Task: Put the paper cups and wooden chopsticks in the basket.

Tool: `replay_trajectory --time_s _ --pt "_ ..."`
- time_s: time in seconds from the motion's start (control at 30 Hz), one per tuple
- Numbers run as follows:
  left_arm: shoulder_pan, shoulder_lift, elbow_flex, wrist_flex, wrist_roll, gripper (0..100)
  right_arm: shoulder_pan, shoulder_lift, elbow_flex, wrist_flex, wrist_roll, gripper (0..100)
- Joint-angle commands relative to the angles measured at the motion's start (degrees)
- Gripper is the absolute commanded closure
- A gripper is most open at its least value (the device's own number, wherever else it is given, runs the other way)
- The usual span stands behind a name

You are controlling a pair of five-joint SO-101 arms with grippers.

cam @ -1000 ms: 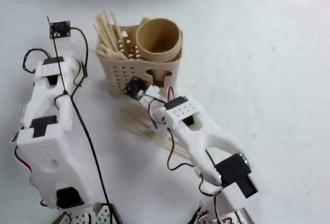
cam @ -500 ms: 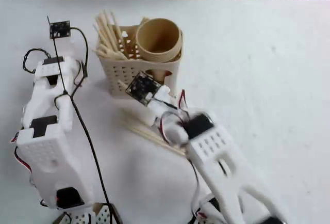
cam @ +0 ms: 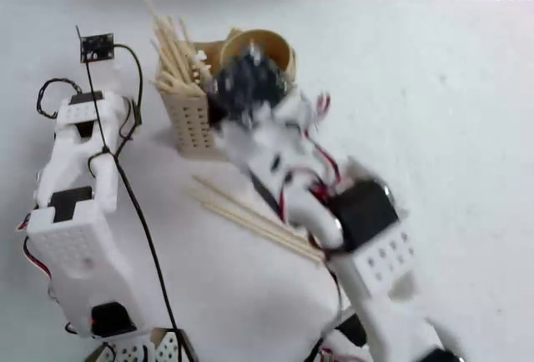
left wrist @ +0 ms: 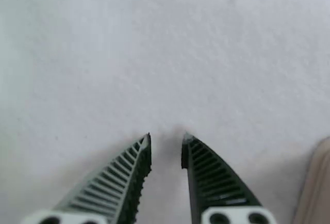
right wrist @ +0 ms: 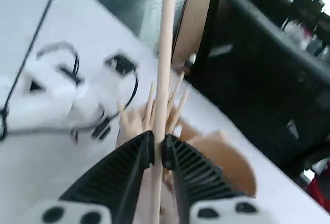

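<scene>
White tabletop in your high view: the basket (cam: 190, 120) sits upper centre, holding a paper cup (cam: 269, 43) and bundled chopsticks (cam: 171, 55). Loose chopsticks (cam: 250, 216) lie at centre. In your left wrist view, the left gripper (left wrist: 166, 146) is slightly parted and empty. In your right wrist view, the right gripper (right wrist: 158, 149) pinches a single chopstick (right wrist: 166, 53).

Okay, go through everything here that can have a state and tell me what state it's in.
Basket, upright, partly filled.
Paper cup, upright inside the basket.
Bundled chopsticks, standing in the basket.
Loose chopsticks, lying on the table.
Right gripper, shut on held chopstick.
Left gripper, open, empty.
</scene>
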Motion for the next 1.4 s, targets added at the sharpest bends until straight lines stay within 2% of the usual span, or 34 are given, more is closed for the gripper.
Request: replay_trajectory --time_s 0.0,0.1,0.43,0.57,0.7,0.9,1.0,1.1,1.17,1.23,1.37 --pt "-0.4 -0.5 -2.5 -0.6 -0.1 88 -0.6 9.9 -13.0 -13.0 -1.5 97.8" --pt "-0.4 -0.5 -2.5 -0.6 -0.1 88 -0.5 17.6 -18.5 -19.5 -1.5 97.8" --pt "-0.4 -0.5 -2.6 -0.7 -0.1 88 -0.7 32.5 -24.5 -26.9 -2.0 97.8" --pt "-0.4 -0.5 -2.6 -0.9 -0.1 88 -0.7 33.4 -24.4 -26.6 -2.4 97.7" --pt "-0.3 -0.5 -2.6 -0.9 -0.1 88 -0.7 32.8 -24.7 -24.0 -7.6 97.4" --pt "-0.4 -0.5 -2.6 -0.8 -0.1 88 -0.4 32.2 -24.0 -21.3 -8.4 87.2" --pt "-0.4 -0.5 -2.6 -0.8 -0.1 88 -0.7 32.2 -24.2 -19.4 -8.1 87.7" --pt "-0.4 -0.5 -2.6 -0.8 -0.1 88 -0.7 31.3 -24.2 -15.5 -8.4 91.7" --pt "-0.4 -0.5 -2.5 -0.7 -0.1 88 -0.7 28.9 -23.9 -9.0 -8.4 96.1" --pt "-0.4 -0.5 -2.5 -0.7 -0.1 88 -0.7 25.4 -23.9 0.9 -8.3 98.4" --pt "-0.4 -0.5 -2.6 -0.7 -0.1 88 -0.1 16.3 -23.8 22.0 -8.0 94.0"
